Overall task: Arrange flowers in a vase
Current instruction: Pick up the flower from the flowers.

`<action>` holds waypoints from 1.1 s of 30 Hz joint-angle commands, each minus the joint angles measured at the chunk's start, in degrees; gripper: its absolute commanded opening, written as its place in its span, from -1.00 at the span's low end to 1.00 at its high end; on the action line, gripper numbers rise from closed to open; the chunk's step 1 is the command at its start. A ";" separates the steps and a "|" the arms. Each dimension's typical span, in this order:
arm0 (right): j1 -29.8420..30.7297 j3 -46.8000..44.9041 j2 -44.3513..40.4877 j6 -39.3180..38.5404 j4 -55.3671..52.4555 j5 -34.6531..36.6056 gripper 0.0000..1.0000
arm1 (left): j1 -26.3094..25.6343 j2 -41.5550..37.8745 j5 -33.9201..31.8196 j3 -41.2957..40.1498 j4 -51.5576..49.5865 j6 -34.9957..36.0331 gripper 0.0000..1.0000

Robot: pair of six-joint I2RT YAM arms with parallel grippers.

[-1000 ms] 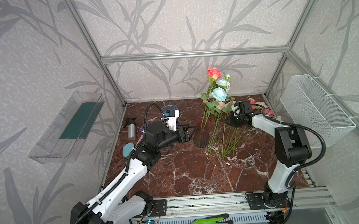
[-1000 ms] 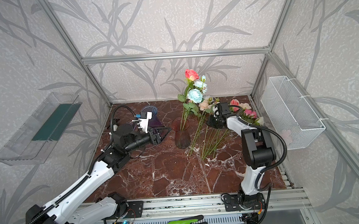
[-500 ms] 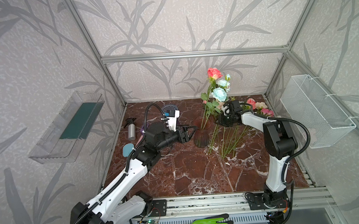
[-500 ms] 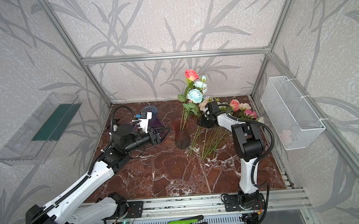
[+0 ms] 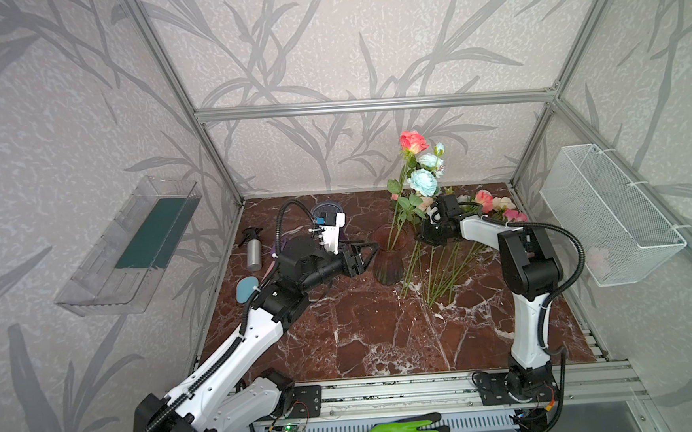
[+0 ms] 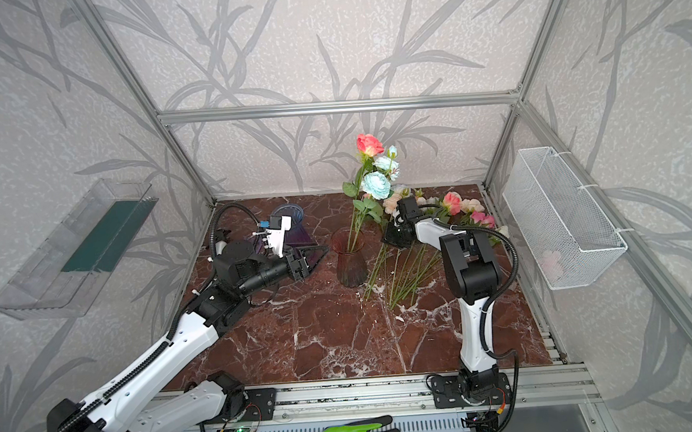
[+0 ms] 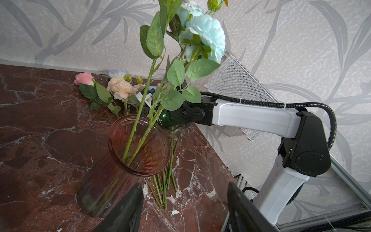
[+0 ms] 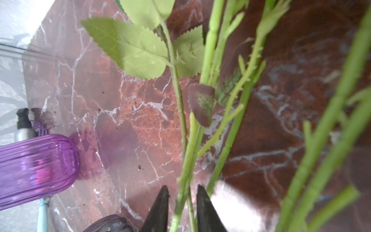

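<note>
Red-tinted glass vase (image 5: pixel 387 259) stands near the middle of the marble surface's (image 5: pixel 363 331) rear half, holding upright coral and pale blue flowers (image 5: pixel 422 181); loose flowers (image 5: pixel 483 200) lie toward the rear right corner. Left gripper (image 7: pixel 184 185) hangs just beside the vase, jaws spread, empty. Right gripper (image 8: pixel 182 189) has its jaws narrowly apart astride green stems (image 8: pixel 181 128), perhaps pinching one, though I cannot tell

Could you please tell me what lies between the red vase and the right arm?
Loose green flower stems lie fanned flat on the marble between the vase and the right arm, cut ends toward the front; both top views show it.
</note>
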 commanded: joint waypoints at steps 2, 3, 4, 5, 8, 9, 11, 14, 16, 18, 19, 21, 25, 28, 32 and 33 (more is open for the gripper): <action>-0.31 2.40 1.32 0.22 -0.75 0.29 -0.53 | -0.05 -1.22 -0.51 1.31 -0.33 0.63 0.35; -0.40 2.47 1.29 0.07 -0.74 0.29 -0.58 | 0.00 -1.21 -0.41 1.28 -0.26 0.63 0.35; -0.44 2.52 1.06 0.07 -0.74 0.24 -0.66 | -0.04 -1.20 -0.46 1.30 -0.29 0.61 0.35; -0.55 2.23 0.58 0.17 -0.36 0.16 -0.72 | -0.08 -1.22 -0.51 1.26 -0.28 0.63 0.35; -0.92 -0.65 -2.75 1.54 2.69 -0.33 -0.85 | -0.07 -1.29 -0.51 1.35 -0.41 0.66 0.35; -0.99 -1.41 -3.99 1.90 3.40 -0.24 -0.87 | -0.08 -1.39 -0.42 1.30 -0.29 0.62 0.35; -1.09 -3.50 -7.09 2.33 5.05 -0.25 -0.89 | -0.04 -1.39 -0.49 1.19 -0.24 0.54 0.35; -1.10 -5.97 -11.76 2.33 6.02 0.01 -0.89 | -0.04 -1.39 -0.25 1.30 -0.15 0.32 0.35; -1.10 -8.14 -14.89 2.83 7.14 0.27 -0.90 | -0.08 -1.49 0.19 1.40 0.00 0.00 0.35; -1.19 -9.92 -17.88 3.16 7.52 0.60 -0.91 | -0.02 -1.99 0.00 1.19 0.29 -0.08 0.35; -1.36 -10.82 -19.37 3.19 7.56 0.73 -0.91 | -0.04 -2.13 -0.22 1.05 0.29 -0.01 0.35; -1.95 -12.74 -22.35 3.47 7.86 0.64 -0.92 | -0.01 -2.34 -0.44 1.05 0.21 0.18 0.35; -4.86 -19.63 -30.13 5.56 12.20 -0.88 -0.92 | -0.07 -2.18 -0.62 1.09 0.05 0.71 0.35; -6.52 -24.19 -35.97 6.29 14.89 -0.84 -0.93 | -0.08 -1.87 -0.78 1.24 -0.39 1.23 0.35; -6.67 -27.17 -43.66 3.30 14.40 -0.12 -0.93 | -0.06 -1.61 -0.77 1.34 -0.76 2.17 0.36; -6.69 -27.47 -45.32 2.77 13.84 0.13 -0.93 | -0.08 -1.53 -0.79 1.43 -0.99 2.44 0.36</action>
